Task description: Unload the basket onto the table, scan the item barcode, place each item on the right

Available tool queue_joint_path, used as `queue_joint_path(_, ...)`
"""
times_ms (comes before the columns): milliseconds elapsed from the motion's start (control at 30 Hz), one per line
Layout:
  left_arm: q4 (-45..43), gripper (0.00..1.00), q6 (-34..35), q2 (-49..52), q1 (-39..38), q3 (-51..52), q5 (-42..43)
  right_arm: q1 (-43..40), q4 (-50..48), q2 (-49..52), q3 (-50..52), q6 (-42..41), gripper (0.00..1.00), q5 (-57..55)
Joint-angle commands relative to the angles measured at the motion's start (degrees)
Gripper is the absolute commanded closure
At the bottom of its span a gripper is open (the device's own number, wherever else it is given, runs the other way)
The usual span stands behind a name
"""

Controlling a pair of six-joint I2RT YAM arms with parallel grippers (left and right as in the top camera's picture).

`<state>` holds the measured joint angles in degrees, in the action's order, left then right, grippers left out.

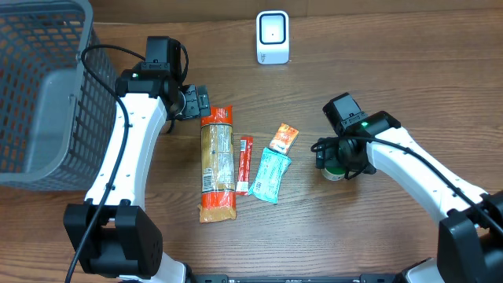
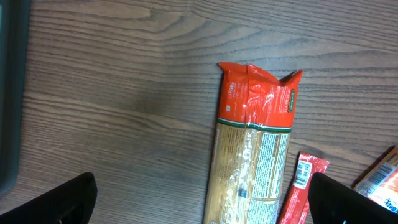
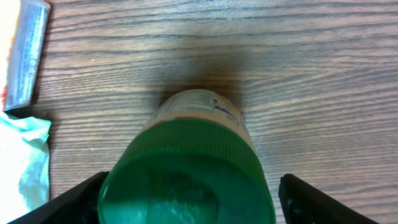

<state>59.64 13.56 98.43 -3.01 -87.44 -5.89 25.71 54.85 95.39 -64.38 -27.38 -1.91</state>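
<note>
A jar with a green lid (image 3: 193, 168) stands upright on the table at the right (image 1: 335, 170). My right gripper (image 3: 186, 202) is over it, open, with a finger on each side of the lid and a visible gap at the right finger (image 3: 317, 199). The white scanner (image 1: 273, 37) stands at the back middle of the table. My left gripper (image 2: 202, 202) hangs open above bare wood next to the top end of a long pasta packet (image 2: 255, 149), holding nothing; in the overhead view that gripper (image 1: 198, 102) sits just left of the packet's red end (image 1: 218, 161).
A red stick packet (image 1: 244, 163), a teal packet (image 1: 269, 174) and a small orange packet (image 1: 284, 138) lie between the pasta and the jar. A grey mesh basket (image 1: 39, 86) fills the far left. The teal packet's edge (image 3: 22, 162) lies left of the jar.
</note>
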Motion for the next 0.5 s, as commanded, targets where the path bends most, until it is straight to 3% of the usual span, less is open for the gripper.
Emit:
queue_joint_path(0,0.02,0.0,-0.26,-0.7,-0.02,-0.87,-0.63,0.33,-0.59,2.14,0.31,1.11,0.13,-0.55)
queue_joint_path(467,0.02,0.0,-0.26,-0.7,-0.02,-0.87,-0.63,0.31,-2.95,6.86,0.31,1.57,0.14,-0.57)
